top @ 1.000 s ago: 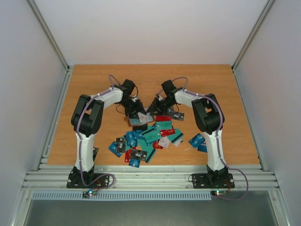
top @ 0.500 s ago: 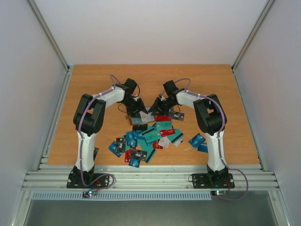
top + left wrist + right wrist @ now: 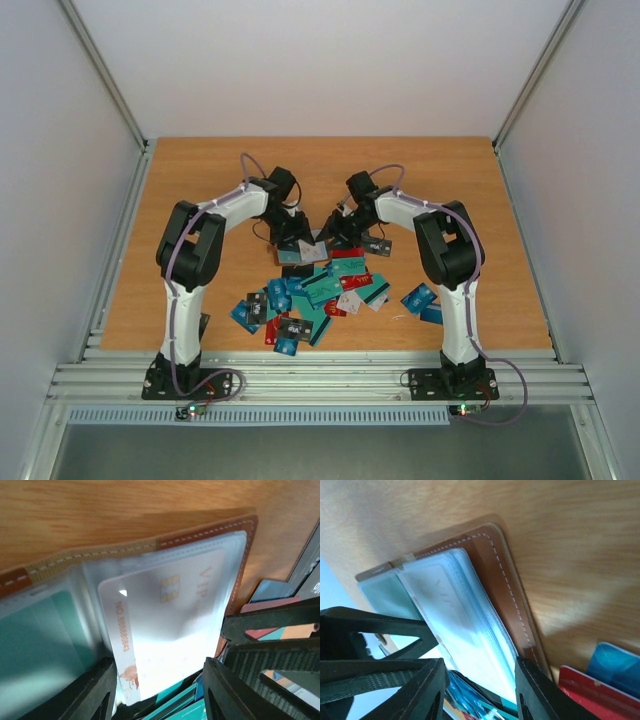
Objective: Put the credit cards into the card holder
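The brown card holder (image 3: pixel 210 534) lies open on the wooden table, its clear sleeves up; it also shows in the right wrist view (image 3: pixel 495 565) and under both grippers in the top view (image 3: pixel 298 268). A white card (image 3: pixel 165 630) marked VIP sits partly inside one sleeve, with a teal card (image 3: pixel 40 635) in the sleeve beside it. My left gripper (image 3: pixel 160 692) is open over the white card. My right gripper (image 3: pixel 480 692) stands with jaws apart over the sleeve stack, one fingertip (image 3: pixel 535 690) on the leather edge (image 3: pixel 335 238).
A loose pile of blue, teal, red and black cards (image 3: pixel 320 290) lies just in front of the holder. Two blue cards (image 3: pixel 422 300) lie apart at the right. A black card (image 3: pixel 376 245) lies by the right gripper. The table has rails at left, right and front.
Both grippers have barely moved over the card holder. The pile of cards has not moved.
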Available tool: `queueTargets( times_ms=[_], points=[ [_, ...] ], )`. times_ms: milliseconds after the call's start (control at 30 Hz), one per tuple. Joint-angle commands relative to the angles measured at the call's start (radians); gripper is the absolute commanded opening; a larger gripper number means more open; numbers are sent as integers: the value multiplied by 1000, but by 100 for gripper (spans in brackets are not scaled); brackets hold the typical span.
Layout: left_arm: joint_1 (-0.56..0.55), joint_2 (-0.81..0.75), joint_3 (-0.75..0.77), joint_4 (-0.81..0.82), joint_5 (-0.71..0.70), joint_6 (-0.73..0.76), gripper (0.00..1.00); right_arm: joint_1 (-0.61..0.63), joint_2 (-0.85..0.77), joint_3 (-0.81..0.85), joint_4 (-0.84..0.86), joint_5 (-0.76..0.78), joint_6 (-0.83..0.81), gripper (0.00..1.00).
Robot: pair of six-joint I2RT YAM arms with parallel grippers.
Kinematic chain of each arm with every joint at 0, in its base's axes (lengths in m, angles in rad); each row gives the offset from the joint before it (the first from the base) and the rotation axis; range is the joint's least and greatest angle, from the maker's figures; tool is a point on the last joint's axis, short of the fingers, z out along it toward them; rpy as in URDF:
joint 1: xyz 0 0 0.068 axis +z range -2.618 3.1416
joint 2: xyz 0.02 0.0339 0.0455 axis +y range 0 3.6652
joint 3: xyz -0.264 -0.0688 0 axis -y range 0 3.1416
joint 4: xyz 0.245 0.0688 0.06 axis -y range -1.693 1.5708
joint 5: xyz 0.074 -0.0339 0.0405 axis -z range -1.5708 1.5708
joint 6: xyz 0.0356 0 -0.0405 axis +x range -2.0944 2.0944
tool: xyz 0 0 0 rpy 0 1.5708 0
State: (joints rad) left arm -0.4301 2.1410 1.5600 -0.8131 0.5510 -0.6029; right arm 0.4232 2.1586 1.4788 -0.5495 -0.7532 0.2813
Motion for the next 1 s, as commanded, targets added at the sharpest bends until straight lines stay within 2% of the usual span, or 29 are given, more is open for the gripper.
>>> queueTargets(
  times_ms=[0,400,867,967],
  points=[
    [-10,-74,7,-59,-51,111,48,11,-43,27,-91,25,-117,41],
    [-10,-126,-20,-99,-161,222,27,11,-82,13,-95,-28,-200,42],
    [-10,-16,28,-93,-177,270,1,11,-67,29,-92,-38,-212,42],
    [-10,2,39,-96,-176,277,0,10,-54,35,-90,-46,-212,42]
  ],
)
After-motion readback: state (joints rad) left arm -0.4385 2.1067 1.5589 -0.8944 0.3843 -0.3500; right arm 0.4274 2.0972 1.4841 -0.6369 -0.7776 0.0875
